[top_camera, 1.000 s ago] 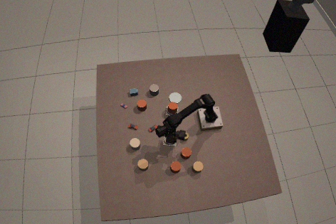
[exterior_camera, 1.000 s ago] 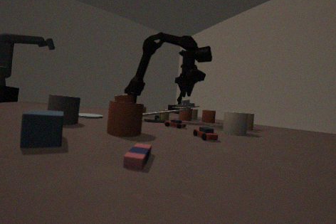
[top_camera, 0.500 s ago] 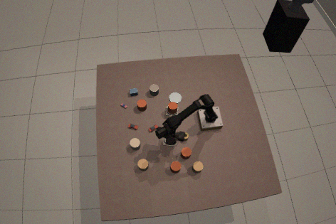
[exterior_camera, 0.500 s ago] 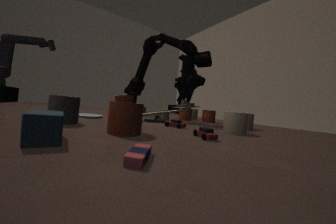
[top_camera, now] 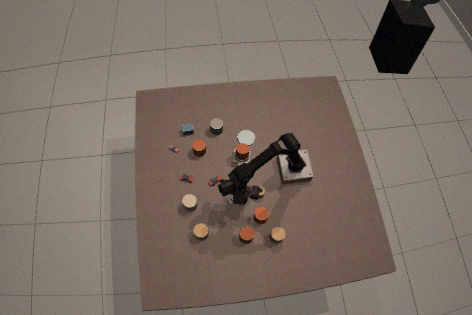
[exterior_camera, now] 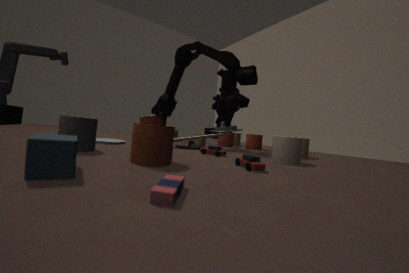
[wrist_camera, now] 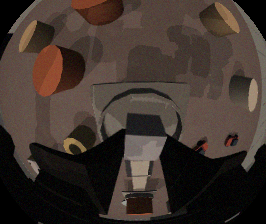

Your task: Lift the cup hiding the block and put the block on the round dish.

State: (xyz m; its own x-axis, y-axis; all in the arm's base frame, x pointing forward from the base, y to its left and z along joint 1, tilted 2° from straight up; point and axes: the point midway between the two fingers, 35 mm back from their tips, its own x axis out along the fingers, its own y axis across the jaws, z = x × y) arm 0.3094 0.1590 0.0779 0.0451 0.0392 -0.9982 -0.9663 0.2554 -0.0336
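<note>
The end effector (wrist_camera: pixel 144 137) is set low over the balance's (exterior_camera: pixel 204 136) near end, half closed, the grey block visible between the fingers.

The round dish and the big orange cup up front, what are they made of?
The round dish looks like smooth pale plastic or glazed ceramic: a flat, even whitish-blue disc, though no shine settles which. The big orange cup looks like matte plastic or painted wood: solid colour, soft shading, no gloss or grain visible.

Orange cup (top_camera: pixel 242 149), pale blue dish (top_camera: pixel 246 137), brown table (top_camera: pixel 320 241).
</note>
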